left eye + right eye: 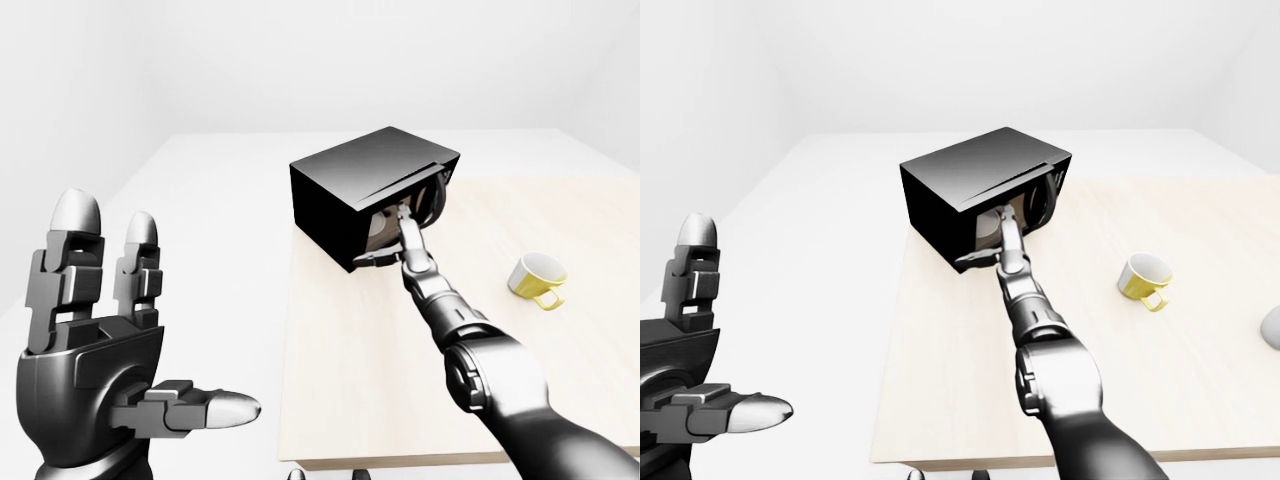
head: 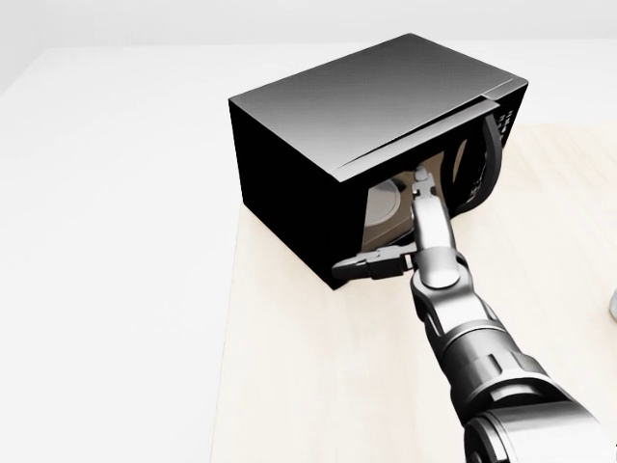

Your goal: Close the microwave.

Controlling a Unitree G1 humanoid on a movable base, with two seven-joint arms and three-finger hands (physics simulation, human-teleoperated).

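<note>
The microwave is seen on the pale wooden table, near the table's upper left corner in the left-eye view. Its long axis is set diagonally, running from lower left to upper right in the head view, and its opening is turned toward the lower right of that view. The door is partly open, hinged at the left end and swung outward; a plate is visible inside.

The right hand is stretched to the opening, one finger extended toward the door and the thumb spread sideways along the lower edge; nothing is gripped. The left hand is raised at the left, well apart, fingers spread upright. A yellow-and-white cup is standing upright at the right.
</note>
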